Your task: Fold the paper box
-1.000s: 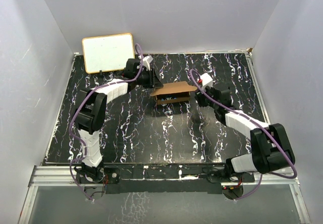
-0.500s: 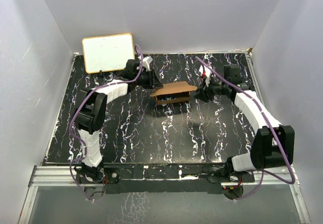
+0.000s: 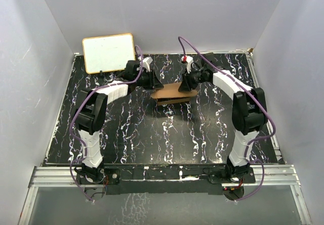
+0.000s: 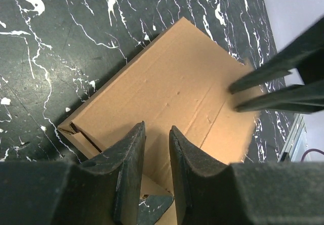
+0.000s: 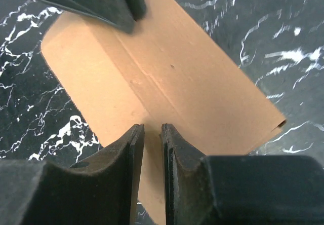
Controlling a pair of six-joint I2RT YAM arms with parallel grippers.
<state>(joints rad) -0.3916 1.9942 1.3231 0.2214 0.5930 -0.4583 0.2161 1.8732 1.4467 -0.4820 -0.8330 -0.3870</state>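
While both arms reached toward the far middle of the tabletop [image 3: 126, 134], the box [image 3: 171, 94] lay there between them, brown cardboard on black marbled stone. And it was a tight meeting: the left hand [image 3: 153, 82] was at the box's left end and the right hand [image 3: 184, 85] at its right end, both over the broad top panel.

From the left wrist, that panel showed plain and flat, with faint creases running across it and one layered corner down on the tabletop. The left hand's fingers [image 4: 129, 164] stood close together with only a narrow slot between them. Cardboard showed through the slot, but whether they pinched any of it could not be told. Across the panel, the right hand's two dark prongs poked in at the opposite edge, touching the cardboard or just above it; that one was hard to call.

From the right wrist it was the same story: its fingers [image 5: 126, 164] were nearly together with a thin gap, the sheet ran on beneath them, and a grip could not be made out. The left hand loomed blurred at the sheet's far corner.

At the tabletop's far left corner stood a white board [image 3: 108, 52] with a tan frame, well apart from the box.
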